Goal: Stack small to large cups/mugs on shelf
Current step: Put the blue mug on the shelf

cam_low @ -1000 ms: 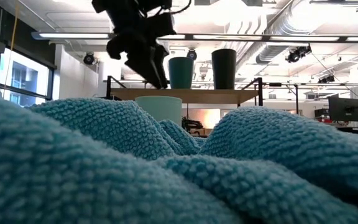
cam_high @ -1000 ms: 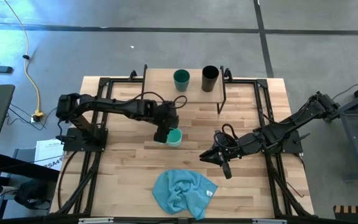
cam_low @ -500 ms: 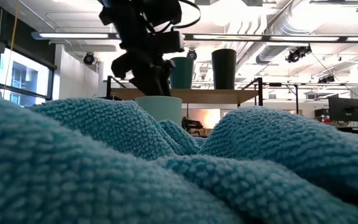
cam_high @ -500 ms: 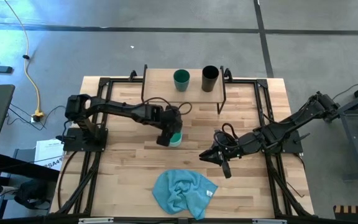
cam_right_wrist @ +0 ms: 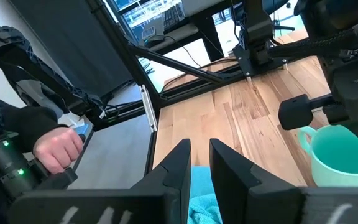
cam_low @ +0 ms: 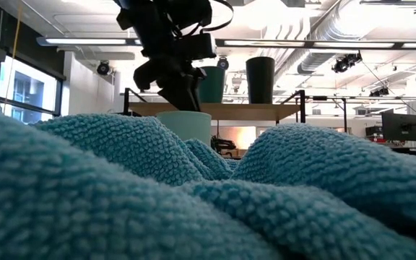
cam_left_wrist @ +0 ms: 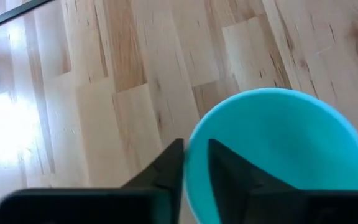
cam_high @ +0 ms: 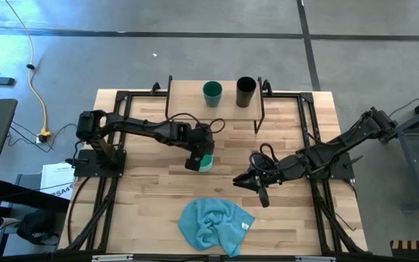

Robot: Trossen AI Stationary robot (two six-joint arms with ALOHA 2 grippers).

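The light turquoise mug (cam_high: 206,163) stands upright on the tabletop at mid-table, and my left gripper (cam_high: 197,160) is shut on its rim from above. On the shelf (cam_high: 228,103) at the far edge stand the dark teal cup (cam_high: 212,93) and, to its right, the tall black cup (cam_high: 246,92). My right gripper (cam_high: 249,182) hovers right of the mug, slightly open with nothing between its fingers. In the low view the mug (cam_low: 186,124) shows under my left gripper (cam_low: 181,97), in front of the shelf (cam_low: 266,109). My left gripper pinches the mug's rim (cam_left_wrist: 191,140) on the side toward the table's left. One finger (cam_left_wrist: 229,171) is inside the mug and the other (cam_left_wrist: 166,171) outside. The fingers slant down from the table's left. The mug stands upright with its base on the table.
A crumpled blue cloth (cam_high: 213,224) lies near the table's front edge and fills the low view's foreground (cam_low: 193,209). Black frame rails run along the left and right table edges. A person's hand (cam_right_wrist: 58,149) holds a controller off the table.
My left gripper has come down and a little toward the table's right, onto the mug, and its fingers have closed on the rim. The mug has stayed in place. My right gripper has kept still.
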